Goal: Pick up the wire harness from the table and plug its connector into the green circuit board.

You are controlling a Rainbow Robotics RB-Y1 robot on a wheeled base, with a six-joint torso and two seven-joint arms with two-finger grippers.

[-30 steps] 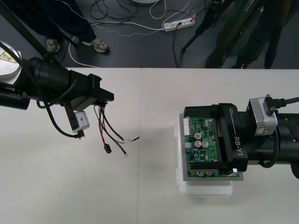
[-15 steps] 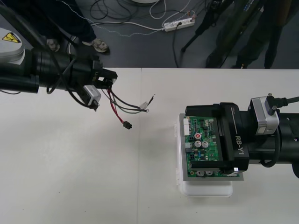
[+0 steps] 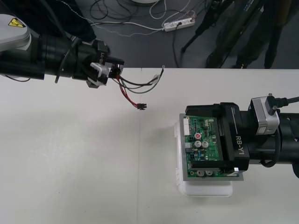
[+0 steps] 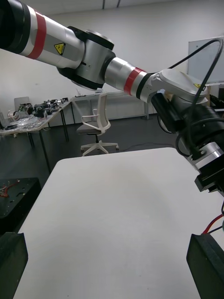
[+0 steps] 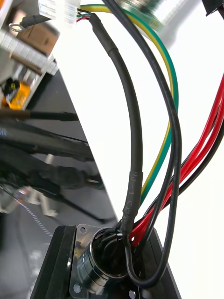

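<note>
The wire harness hangs in the upper left of the front view, over the far edge of the counter. Its round metal socket is pinched in the left jaws, and the black plug dangles free, well apart from the green circuit board at right. I'd carry it across slowly so the plug doesn't swing, then take hold nearer the plug. The left arm reaches in level from the left edge. The right arm lies over the board, its jaws spread to either side of it.
</note>
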